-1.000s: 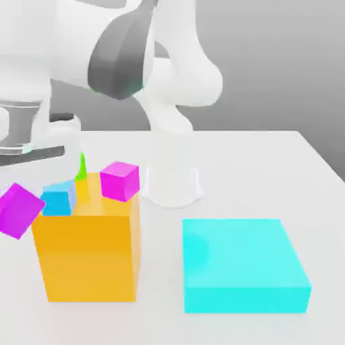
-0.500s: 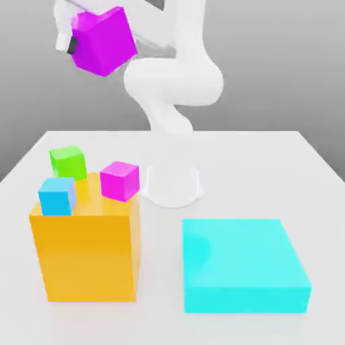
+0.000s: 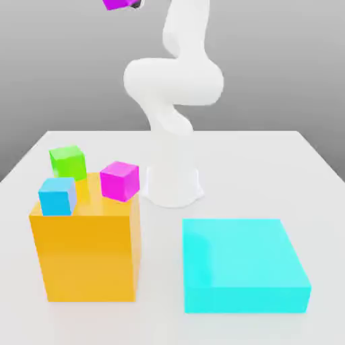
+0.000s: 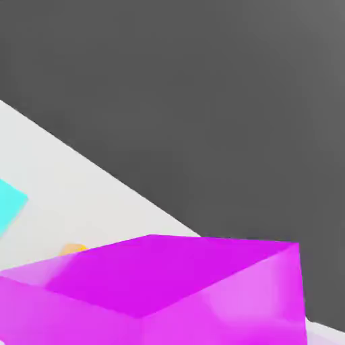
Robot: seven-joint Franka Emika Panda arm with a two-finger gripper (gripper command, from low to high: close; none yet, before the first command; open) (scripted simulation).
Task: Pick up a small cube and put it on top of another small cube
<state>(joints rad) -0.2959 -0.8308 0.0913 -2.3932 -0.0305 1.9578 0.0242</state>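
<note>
1. Purple cube (image 3: 120,3): high at the exterior view's upper left, clamped in the gripper (image 3: 130,3), presumably raised for clearance.
2. Pinker cube (image 3: 120,181): left of centre, supported by the orange block (image 3: 87,257), likely the stacking base.

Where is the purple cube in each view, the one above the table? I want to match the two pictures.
Exterior view: purple cube cut by the top edge, left of the arm.
Hand view: the cube is large and near the camera, partly cut off.
Shared landmark: the cyan block, whole in the exterior view, one corner in the hand view.
</note>
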